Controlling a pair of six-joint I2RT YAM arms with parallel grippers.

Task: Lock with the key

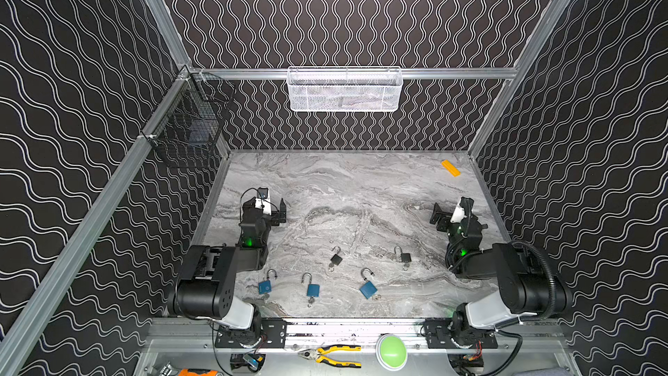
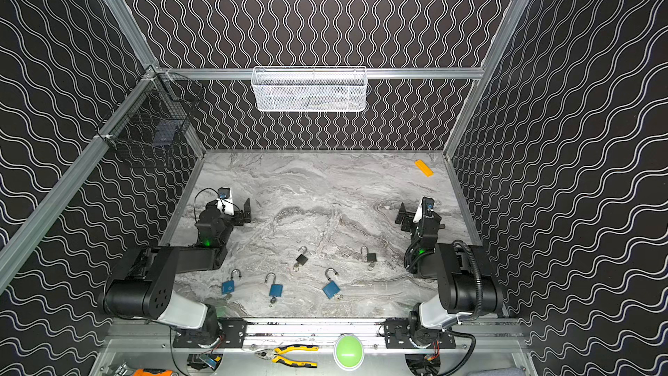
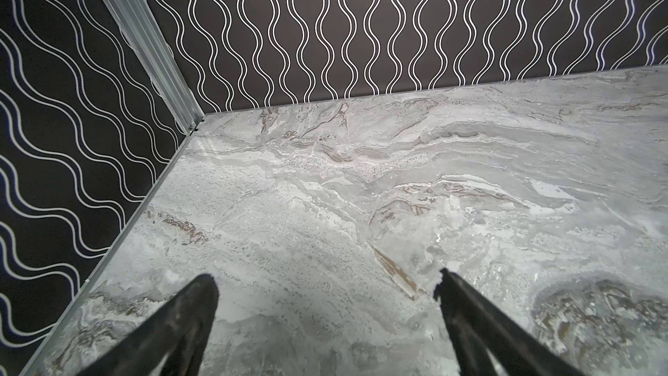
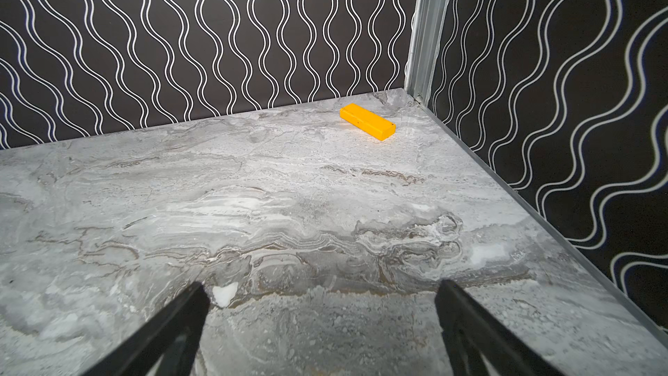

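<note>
5 padlocks lie on the marble table (image 1: 361,189), all beyond the green button (image 1: 391,351), and every shackle stands swung open. Closest to the green button, just left of it and farther in, is the tilted blue padlock (image 1: 368,289). Farther left of the button come the middle blue padlock (image 1: 313,290) and then the outer blue padlock (image 1: 265,286). Deeper in from the button are 2 smaller ones: the left black padlock (image 1: 336,259) and, almost straight beyond the button, the right black padlock (image 1: 406,257). A small key (image 1: 377,297) shows at the base of the tilted blue padlock. The others seem to carry keys too, though these are too tiny to be sure.

The left gripper (image 3: 325,276) is well beyond and left of the button, its fingers spread wide over bare marble, gripping nothing. The right gripper (image 4: 321,283) is well beyond and right of the button, likewise spread wide with nothing in its grasp. The yellow block (image 4: 367,121) lies farther off still, in the corner.
</note>
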